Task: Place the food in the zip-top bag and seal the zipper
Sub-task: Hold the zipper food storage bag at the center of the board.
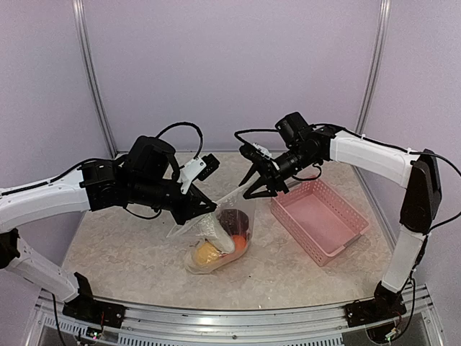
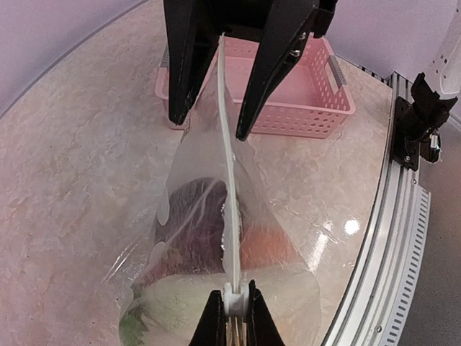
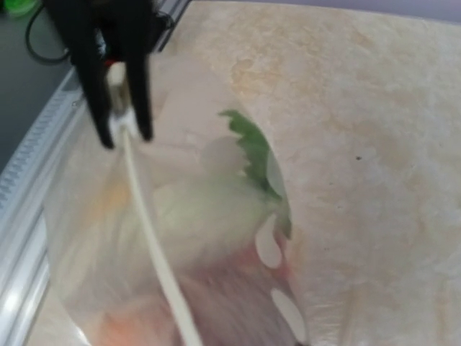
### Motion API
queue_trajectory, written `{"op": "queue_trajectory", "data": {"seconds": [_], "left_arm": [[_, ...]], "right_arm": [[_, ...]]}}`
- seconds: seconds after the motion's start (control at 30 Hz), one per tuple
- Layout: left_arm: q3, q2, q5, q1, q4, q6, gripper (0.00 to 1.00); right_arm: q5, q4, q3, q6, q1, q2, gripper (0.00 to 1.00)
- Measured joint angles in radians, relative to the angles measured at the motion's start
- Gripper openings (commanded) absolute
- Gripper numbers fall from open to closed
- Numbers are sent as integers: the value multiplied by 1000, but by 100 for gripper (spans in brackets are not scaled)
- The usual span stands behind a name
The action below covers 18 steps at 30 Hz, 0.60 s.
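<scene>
Leftmost, the left gripper (image 1: 207, 209) pinches the zipper (image 2: 230, 194). Only its wrist view shows the strip running straight to the right gripper (image 2: 209, 128), jaws spread astride it. The zip-top bag (image 1: 216, 245), food (image 1: 232, 220) inside, sags onto the table (image 1: 122, 252) just beside the pink basket (image 1: 320, 216), well apart from the front rail (image 1: 216, 317).

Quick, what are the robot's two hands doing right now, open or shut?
Left gripper: shut, pinching the zipper.
Right gripper: open, fingers spread on either side of the zipper, not clamping it.
</scene>
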Motion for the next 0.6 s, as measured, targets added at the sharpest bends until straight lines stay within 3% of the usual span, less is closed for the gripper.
{"op": "queue_trajectory", "data": {"seconds": [0.07, 0.1, 0.6], "left_arm": [[4, 2, 1, 0, 0, 3, 4], [9, 4, 2, 0, -1, 4, 4], [48, -8, 0, 11, -45, -44, 8]], "right_arm": [[-1, -15, 9, -6, 8, 1, 12], [0, -18, 14, -15, 10, 1, 0], [-24, -135, 28, -140, -38, -38, 0]]}}
